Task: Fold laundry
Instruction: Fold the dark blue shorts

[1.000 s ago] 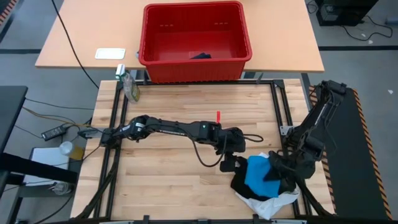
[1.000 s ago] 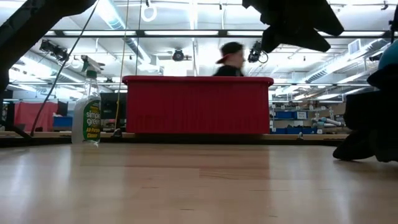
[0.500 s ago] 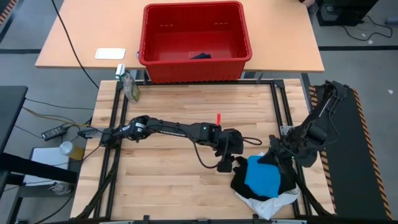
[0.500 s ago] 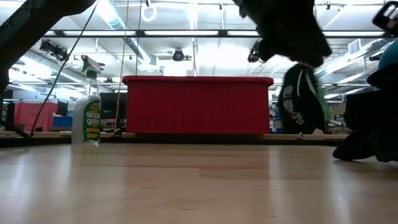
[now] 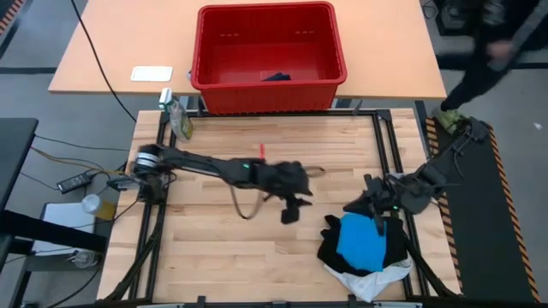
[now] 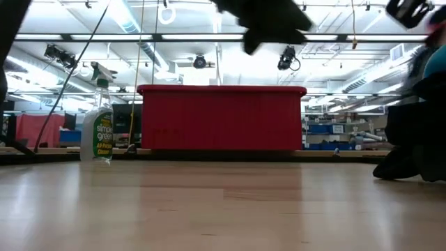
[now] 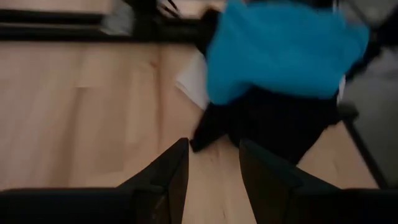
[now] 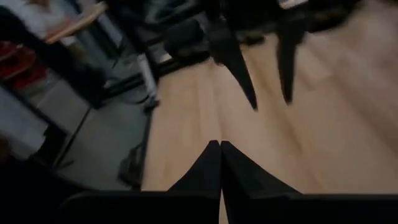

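Laundry sits folded in one stack at the lower right of the high view: blue cloth point(image 5: 363, 242) on top, black cloth point(image 5: 329, 251) under and around it, white cloth point(image 5: 370, 279) poking out at the bottom edge of the tabletop point(image 5: 214, 248). The blue cloth lies folded flat and the basket is nearly empty, so we judge the folding well along. Our left claw point(image 5: 289, 211) hovers over bare wood left of the stack, near it but apart from it; in its wrist view the two fingers point(image 7: 165, 180) stand partly apart with nothing between them, the stack lying just ahead of the tips. Our right claw point(image 5: 378, 208) hangs at the upper edge of the stack, just above the blue cloth; its wrist view shows the fingers point(image 8: 217, 158) pressed together on nothing, pointing away across the wood. Risks, as we judge them: the stack lies close to the lower right corner, so a pull toward that side could drag cloth off the tabletop. The three pieces overlap, so a pinch on the black edge may lift the blue one too. Both claws are near each other, and reaching in together could make them collide. The red basket point(image 5: 271, 60) at the top centre is well apart.
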